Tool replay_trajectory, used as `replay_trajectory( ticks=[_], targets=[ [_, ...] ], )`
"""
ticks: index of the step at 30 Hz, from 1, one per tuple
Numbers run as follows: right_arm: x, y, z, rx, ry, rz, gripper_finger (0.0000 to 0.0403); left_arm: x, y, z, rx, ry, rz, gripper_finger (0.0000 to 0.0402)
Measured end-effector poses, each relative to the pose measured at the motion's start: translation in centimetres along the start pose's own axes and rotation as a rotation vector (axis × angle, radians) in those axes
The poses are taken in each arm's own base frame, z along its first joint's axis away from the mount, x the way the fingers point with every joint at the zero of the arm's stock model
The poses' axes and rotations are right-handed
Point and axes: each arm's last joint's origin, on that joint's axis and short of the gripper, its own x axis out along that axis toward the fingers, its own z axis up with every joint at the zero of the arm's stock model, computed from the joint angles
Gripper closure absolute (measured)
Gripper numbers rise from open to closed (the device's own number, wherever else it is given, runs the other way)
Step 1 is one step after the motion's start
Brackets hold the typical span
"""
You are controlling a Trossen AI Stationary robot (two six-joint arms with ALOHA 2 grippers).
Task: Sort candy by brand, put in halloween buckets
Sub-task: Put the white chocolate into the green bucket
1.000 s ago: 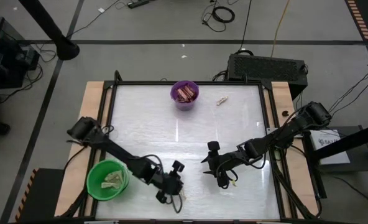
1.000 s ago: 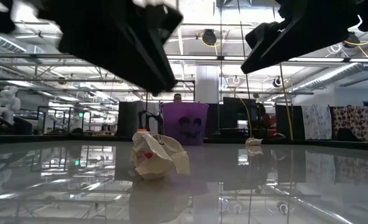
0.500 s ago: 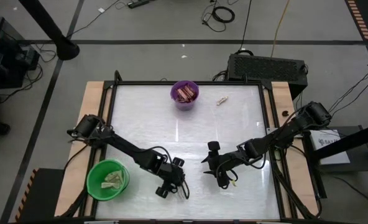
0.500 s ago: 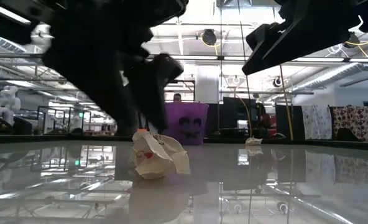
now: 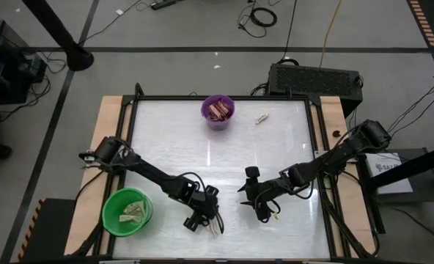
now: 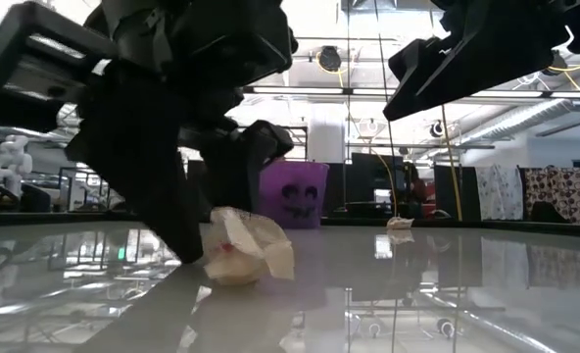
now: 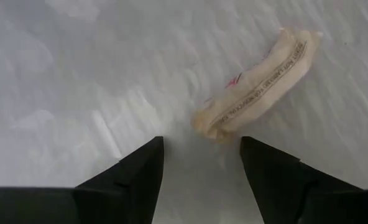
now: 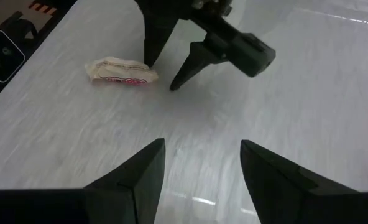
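While its jaws stand wide apart, the left gripper [image 5: 204, 218] sits low on the tabletop [image 5: 173, 139] at the near edge, a cream candy [image 7: 258, 96] just beyond its tips. The right gripper [image 5: 256, 198], jaws also wide, hovers nearby. The green bucket [image 5: 127, 213] is near left; the purple bucket [image 5: 218, 111] stands far back.

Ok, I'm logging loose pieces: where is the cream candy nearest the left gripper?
The cream candy lies on the table's near edge in the high view, just beside the open left gripper, right of the green bucket.
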Motion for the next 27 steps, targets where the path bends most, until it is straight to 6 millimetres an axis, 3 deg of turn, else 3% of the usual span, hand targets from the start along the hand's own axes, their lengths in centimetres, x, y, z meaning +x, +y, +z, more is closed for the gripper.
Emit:
replay_trajectory(
  ticks=[16, 21, 27],
  targets=[
    [0.0, 0.0, 0.0, -0.003, 0.0, 0.0, 0.0202, 0.56, -0.18, 0.35, 0.036, -0.04, -0.065, 0.0193],
    [0.0, 0.0, 0.0, -0.003, 0.0, 0.0, 0.0202, 0.55, -0.16, 0.29, 0.034, -0.033, -0.062, 0.0251],
    [0.0, 0.01, 0.0, -0.003, 0.0, 0.0, 0.0202, 0.54, -0.12, 0.27, 0.034, -0.029, -0.061, 0.0348]
  ],
)
